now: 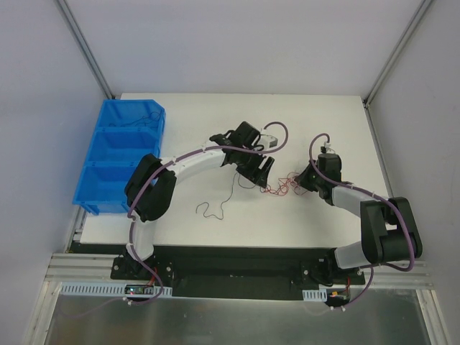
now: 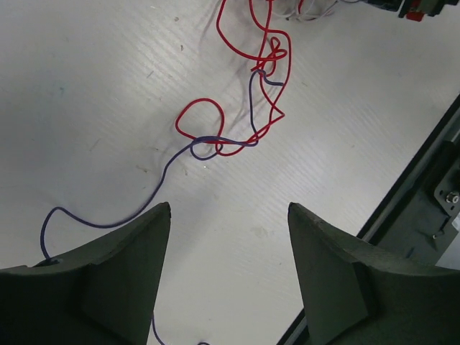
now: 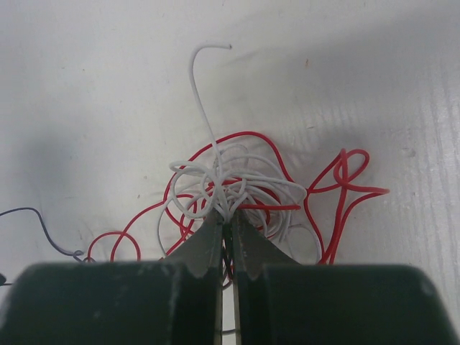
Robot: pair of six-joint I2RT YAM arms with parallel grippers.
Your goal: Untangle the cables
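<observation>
Tangled thin red, white and purple cables [image 3: 219,188] clenched in right jaws, left jaws released, spread above white tabletop [image 2: 86,108]

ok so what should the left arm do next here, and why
Probably lower the open left tool and close it on the purple wire just short of where it loops through the red wire. The right tool is shut on the white wire clump, so it anchors the tangle while the purple strand lies loose.
</observation>
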